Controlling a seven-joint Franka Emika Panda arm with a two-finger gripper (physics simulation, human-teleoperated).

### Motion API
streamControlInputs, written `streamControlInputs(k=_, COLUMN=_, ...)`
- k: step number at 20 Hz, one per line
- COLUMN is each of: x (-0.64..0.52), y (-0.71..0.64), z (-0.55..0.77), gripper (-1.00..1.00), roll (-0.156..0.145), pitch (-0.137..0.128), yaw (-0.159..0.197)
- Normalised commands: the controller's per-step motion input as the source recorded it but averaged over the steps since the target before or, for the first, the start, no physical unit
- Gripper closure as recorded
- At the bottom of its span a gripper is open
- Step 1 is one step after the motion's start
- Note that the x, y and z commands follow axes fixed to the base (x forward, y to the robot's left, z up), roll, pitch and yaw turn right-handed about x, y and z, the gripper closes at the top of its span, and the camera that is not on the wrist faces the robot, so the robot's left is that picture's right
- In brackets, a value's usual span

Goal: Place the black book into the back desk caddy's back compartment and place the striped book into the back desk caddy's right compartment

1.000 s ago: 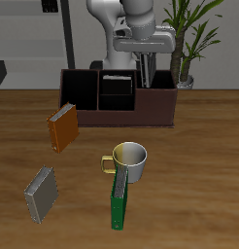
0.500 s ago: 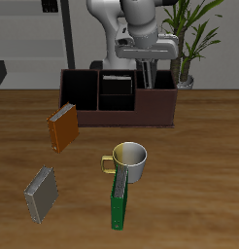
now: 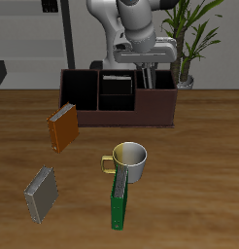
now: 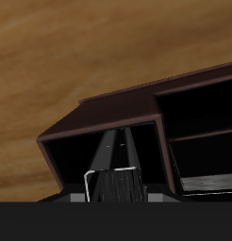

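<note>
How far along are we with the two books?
Done, apparently: the black book seems to stand in the back compartment of the back desk caddy. In hand: the gripper holds the striped book, its end dipping into the right compartment. Left: lower and release.

1. Wooden table [image 3: 189,185], brown grain; carries everything below.
2. Back desk caddy [image 3: 155,115], dark brown, directly beneath the jaws.
3. Orange-brown book [image 3: 61,128], nearer the front edge than the jaws, beside the caddy's end.
4. White mug [image 3: 130,161] with yellow handle, well forward of the jaws.
5. Green book [image 3: 119,202], in front of the mug.
6. Speckled grey book [image 3: 40,194], farthest from the jaws.
</note>
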Motion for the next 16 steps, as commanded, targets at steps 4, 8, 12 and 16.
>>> streamControlInputs(k=4, x=-0.02, y=0.0, z=-0.02, gripper=-1.0, roll=0.014, pitch=0.012, yaw=-0.005)
streamControlInputs(k=8, x=-0.01, y=0.02, z=0.07, gripper=-1.0, roll=0.008, pitch=-0.004, yaw=-0.014)
streamControlInputs(k=12, x=0.01, y=-0.07, z=0.06, gripper=-1.0, roll=-0.012, pitch=-0.006, yaw=0.003)
streamControlInputs(k=16, x=0.1, y=-0.17, z=0.22, gripper=-1.0, roll=-0.042, pitch=-0.063, yaw=0.005)
